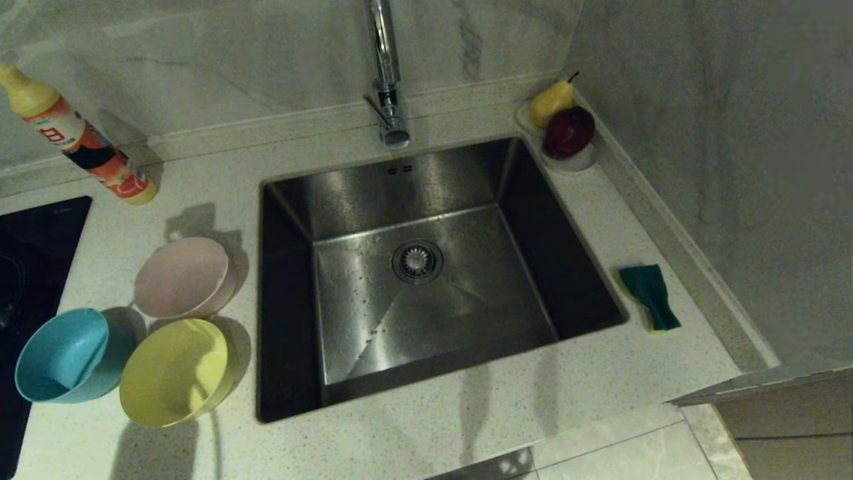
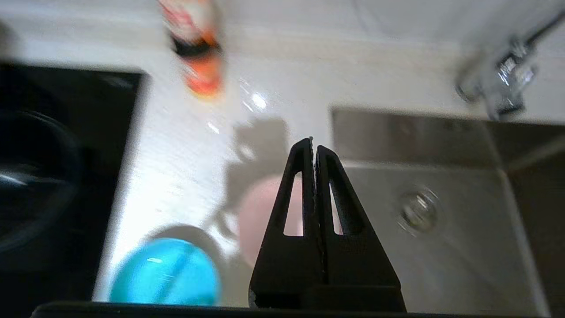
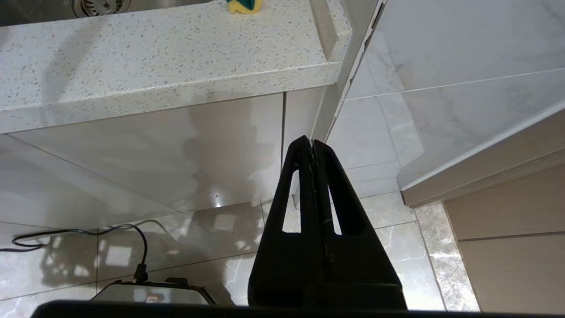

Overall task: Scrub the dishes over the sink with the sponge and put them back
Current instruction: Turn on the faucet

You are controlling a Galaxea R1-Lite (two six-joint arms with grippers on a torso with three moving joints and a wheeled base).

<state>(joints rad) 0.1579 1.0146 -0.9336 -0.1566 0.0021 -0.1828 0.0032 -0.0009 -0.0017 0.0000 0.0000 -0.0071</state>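
Three dishes stand on the counter left of the sink (image 1: 426, 193): a pale pink bowl (image 1: 181, 277), a yellow bowl (image 1: 174, 371) and a light blue bowl (image 1: 63, 355). The sponge (image 1: 650, 295), green face up, lies on the counter right of the basin; its yellow edge shows in the right wrist view (image 3: 244, 5). Neither arm shows in the head view. My left gripper (image 2: 314, 142) is shut and empty, high over the counter with the pink bowl (image 2: 256, 216) and blue bowl (image 2: 165, 271) below it. My right gripper (image 3: 312, 142) is shut and empty, parked just out past the counter's front edge.
A detergent bottle (image 1: 76, 137) leans at the back left. A black hob (image 1: 30, 267) borders the bowls on the left. A chrome tap (image 1: 386, 73) rises behind the basin. A white dish (image 1: 566, 160) with a pear and a dark red fruit sits in the back right corner.
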